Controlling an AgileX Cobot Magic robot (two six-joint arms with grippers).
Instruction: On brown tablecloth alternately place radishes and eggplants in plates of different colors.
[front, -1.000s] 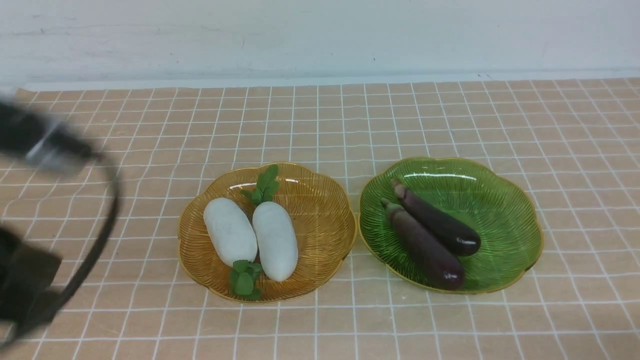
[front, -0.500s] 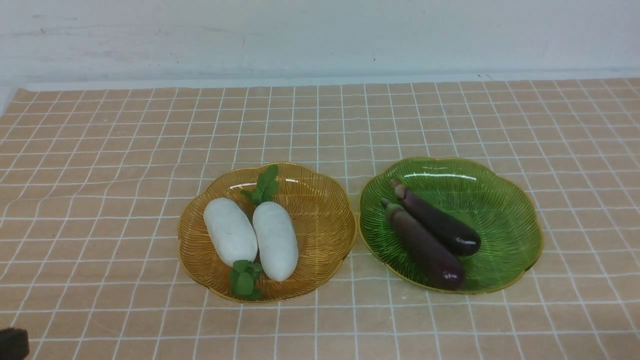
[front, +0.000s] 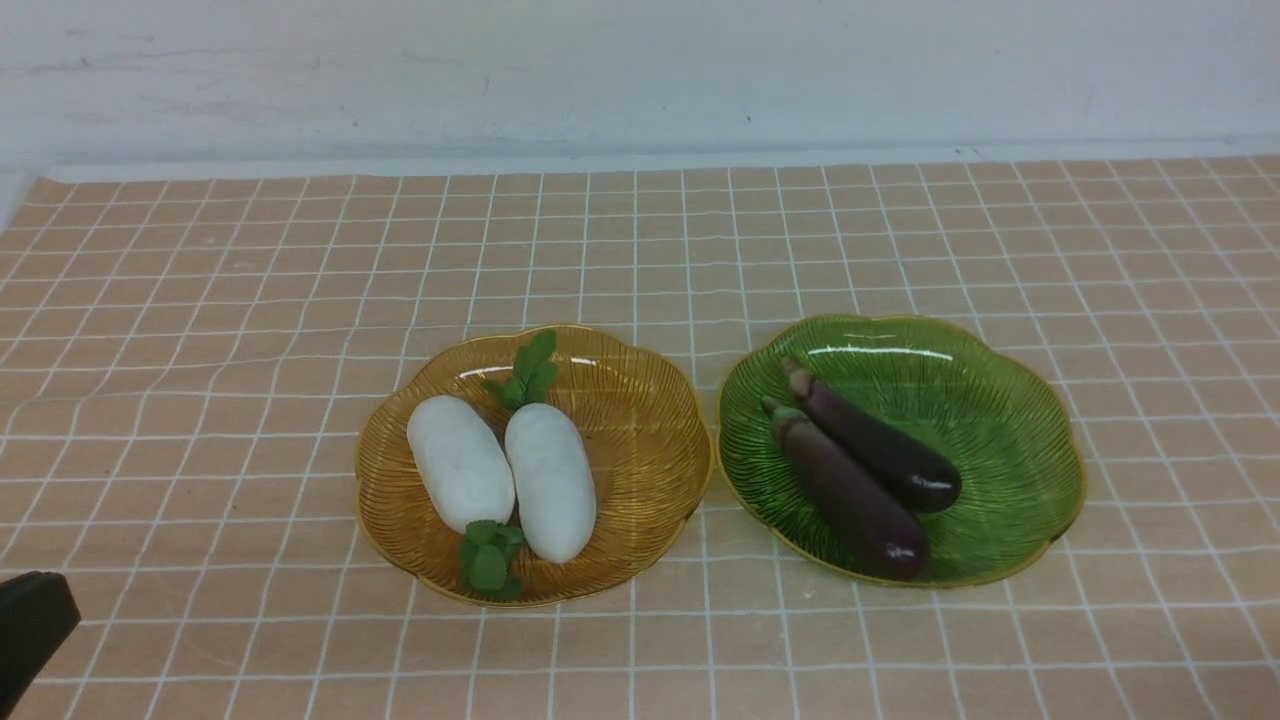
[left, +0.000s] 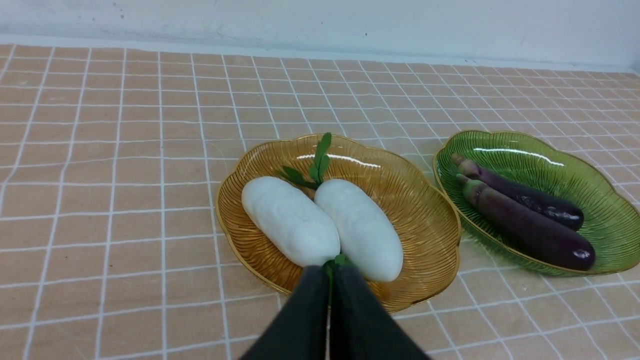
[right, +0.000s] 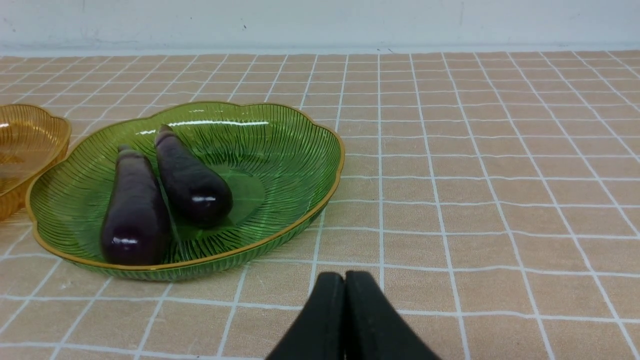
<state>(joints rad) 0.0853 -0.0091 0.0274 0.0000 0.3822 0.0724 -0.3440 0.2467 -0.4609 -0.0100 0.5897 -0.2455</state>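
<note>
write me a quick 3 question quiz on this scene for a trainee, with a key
1. Which color plate holds the radishes?
2. True or false: the left gripper and right gripper are both shut.
3. Fill in the blank: the green plate holds two ____.

Key: 1. amber; 2. true; 3. eggplants

In your right wrist view, the amber plate (right: 30, 135) is cut off by the frame edge; its radishes lie outside it.
</note>
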